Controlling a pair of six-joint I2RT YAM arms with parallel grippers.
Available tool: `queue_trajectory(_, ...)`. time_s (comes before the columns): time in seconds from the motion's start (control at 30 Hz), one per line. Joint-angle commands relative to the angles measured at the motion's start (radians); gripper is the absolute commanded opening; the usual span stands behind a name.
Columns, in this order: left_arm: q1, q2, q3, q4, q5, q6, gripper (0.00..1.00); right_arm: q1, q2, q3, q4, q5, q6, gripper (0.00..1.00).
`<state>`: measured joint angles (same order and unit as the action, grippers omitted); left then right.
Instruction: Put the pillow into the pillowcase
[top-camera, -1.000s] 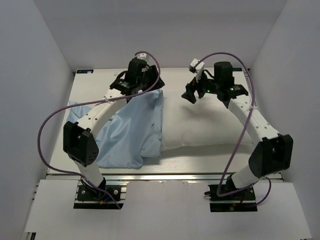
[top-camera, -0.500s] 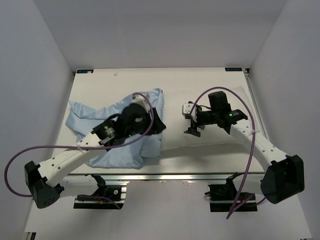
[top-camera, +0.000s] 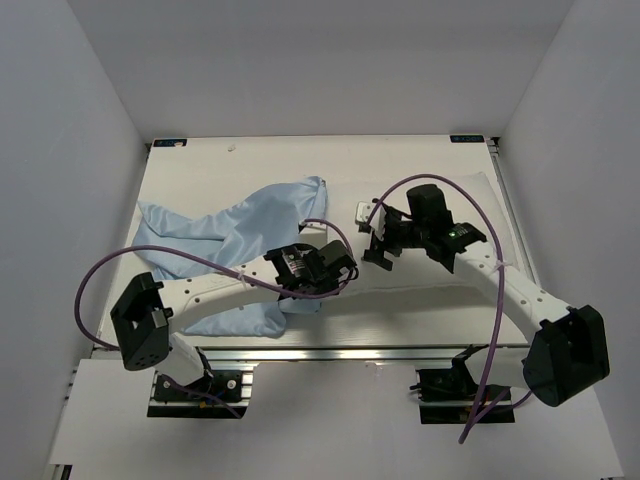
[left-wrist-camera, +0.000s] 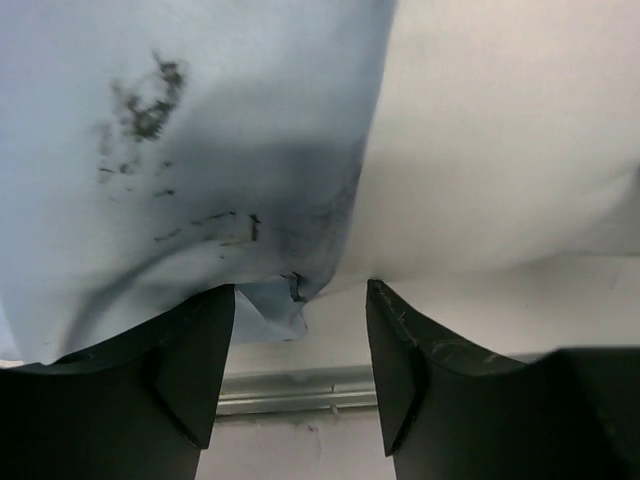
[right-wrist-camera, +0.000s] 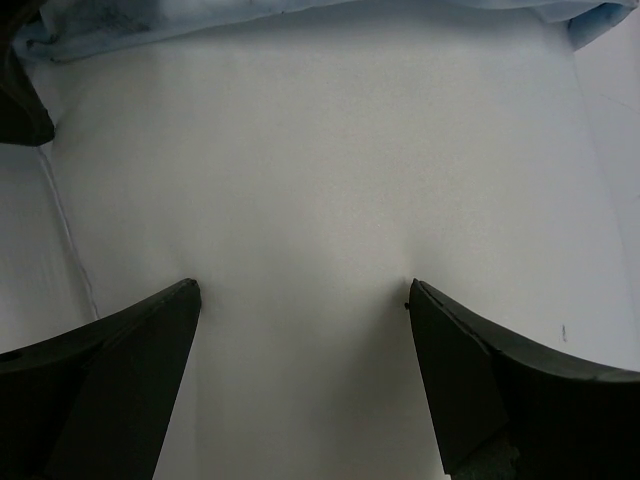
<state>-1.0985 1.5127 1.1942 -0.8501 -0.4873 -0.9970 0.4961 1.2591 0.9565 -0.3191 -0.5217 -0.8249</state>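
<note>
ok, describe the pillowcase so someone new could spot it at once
Start at the white table seen from above: its left half holds a crumpled cloth. That is the pillowcase, thin and light blue, its right edge meeting the pillow. The pillow is plump and off-white; the pillowcase is the only blue thing there.

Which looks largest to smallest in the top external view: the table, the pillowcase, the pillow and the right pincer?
1. table
2. pillowcase
3. pillow, visible part only; its pale edges blend into the table, so its rank against the pillowcase is unsure
4. right pincer, clearly smallest
</note>
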Motion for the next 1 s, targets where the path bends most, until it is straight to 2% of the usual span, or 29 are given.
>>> queue_trajectory(0.0, -0.003, 0.000, 0.058, -0.084, -0.146, -0.049, 0.65, 0.002, -0.015, -0.024, 0.041, 0.023, 0.029, 0.90)
queue_trajectory(0.1, -0.003, 0.032, 0.047, -0.070, -0.172, -0.043, 0.60, 0.002, -0.012, -0.030, 0.054, 0.022, 0.047, 0.89)
queue_trajectory(0.2, -0.001, 0.052, 0.061, -0.084, -0.188, -0.038, 0.47, 0.004, -0.007, -0.030, 0.055, 0.020, 0.056, 0.89)
queue_trajectory(0.23, -0.003, 0.037, 0.067, -0.086, -0.183, -0.031, 0.25, 0.005, -0.003, -0.038, 0.060, 0.016, 0.055, 0.88)
queue_trajectory(0.33, -0.001, -0.020, 0.044, -0.044, -0.157, 0.006, 0.11, 0.013, 0.009, -0.048, 0.084, -0.004, 0.049, 0.84)
queue_trajectory(0.37, -0.001, -0.035, 0.032, -0.017, -0.148, 0.020, 0.03, 0.016, 0.023, -0.062, 0.103, -0.011, 0.049, 0.81)
queue_trajectory(0.4, -0.001, -0.051, 0.030, -0.004, -0.139, 0.047, 0.00, 0.025, 0.034, -0.067, 0.109, -0.015, 0.040, 0.79)
queue_trajectory(0.53, -0.003, -0.126, 0.065, 0.054, -0.070, 0.123, 0.00, 0.061, 0.117, -0.068, 0.129, -0.021, 0.033, 0.59)
queue_trajectory(0.57, -0.001, -0.138, 0.079, 0.083, -0.041, 0.135, 0.00, 0.067, 0.134, -0.053, 0.133, -0.023, 0.038, 0.46)
queue_trajectory(0.6, -0.003, -0.152, 0.084, 0.101, -0.025, 0.167, 0.00, 0.076, 0.152, -0.041, 0.133, -0.023, 0.050, 0.39)
queue_trajectory(0.63, -0.003, -0.170, 0.090, 0.109, -0.010, 0.169, 0.00, 0.078, 0.187, -0.024, 0.127, -0.041, 0.084, 0.25)
queue_trajectory(0.73, -0.001, -0.190, 0.116, 0.140, 0.044, 0.196, 0.00, 0.079, 0.238, 0.085, 0.081, -0.137, 0.195, 0.04)
queue_trajectory(0.77, -0.001, -0.190, 0.125, 0.137, 0.061, 0.196, 0.00, 0.079, 0.244, 0.115, 0.075, -0.173, 0.239, 0.00)
queue_trajectory(0.83, -0.001, -0.184, 0.153, 0.135, 0.072, 0.204, 0.00, 0.081, 0.255, 0.203, 0.093, -0.271, 0.343, 0.00)
queue_trajectory(0.87, -0.001, -0.177, 0.160, 0.132, 0.073, 0.204, 0.00, 0.082, 0.256, 0.232, 0.116, -0.299, 0.477, 0.00)
queue_trajectory(0.93, -0.001, -0.171, 0.180, 0.131, 0.066, 0.209, 0.00, 0.087, 0.257, 0.301, 0.231, -0.343, 0.614, 0.00)
queue_trajectory(0.97, -0.001, -0.167, 0.186, 0.126, 0.058, 0.209, 0.00, 0.087, 0.258, 0.316, 0.283, -0.348, 0.762, 0.00)
